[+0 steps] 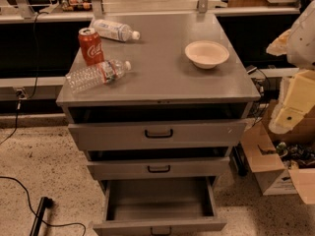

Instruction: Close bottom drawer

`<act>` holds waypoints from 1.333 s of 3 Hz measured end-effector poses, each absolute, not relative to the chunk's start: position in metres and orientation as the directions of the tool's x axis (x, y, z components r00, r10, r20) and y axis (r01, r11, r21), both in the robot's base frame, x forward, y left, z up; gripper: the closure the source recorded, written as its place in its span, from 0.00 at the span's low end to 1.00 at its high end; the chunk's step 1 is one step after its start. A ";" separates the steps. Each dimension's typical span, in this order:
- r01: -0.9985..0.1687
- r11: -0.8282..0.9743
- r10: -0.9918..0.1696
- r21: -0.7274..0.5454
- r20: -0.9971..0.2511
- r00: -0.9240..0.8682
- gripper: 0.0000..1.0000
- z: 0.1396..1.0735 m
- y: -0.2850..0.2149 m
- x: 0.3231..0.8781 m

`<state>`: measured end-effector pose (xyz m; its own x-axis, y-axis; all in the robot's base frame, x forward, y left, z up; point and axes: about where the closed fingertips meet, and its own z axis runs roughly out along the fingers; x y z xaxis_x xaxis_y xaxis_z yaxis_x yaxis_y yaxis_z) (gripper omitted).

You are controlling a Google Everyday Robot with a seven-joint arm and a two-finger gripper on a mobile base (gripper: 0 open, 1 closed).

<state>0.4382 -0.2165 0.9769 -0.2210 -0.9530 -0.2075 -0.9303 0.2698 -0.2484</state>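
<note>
Bottom drawer (160,208) open toward camera, front left-right | pincer (295,103) right edge, open

Dim warm light sheens the cabinet top (162,77), bottom drawer (160,203) shadowed inside, gripper (294,107) pale at right edge

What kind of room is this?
Probably a lab or workshop: a grey metal drawer cabinet, a cardboard box, cables on the floor. The robot's claw hangs at the right edge.
</note>
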 end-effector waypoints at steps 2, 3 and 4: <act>-0.930 0.270 -0.953 -0.248 -0.207 -0.221 0.00 0.977 -0.217 0.438; -0.934 0.285 -0.955 -0.215 -0.150 -0.256 0.00 0.926 -0.226 0.450; -0.945 0.273 -0.957 -0.182 -0.151 -0.247 0.00 0.852 -0.238 0.437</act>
<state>0.4369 -0.2376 0.8519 -0.2469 -0.9571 -0.1514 -0.9448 0.2725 -0.1819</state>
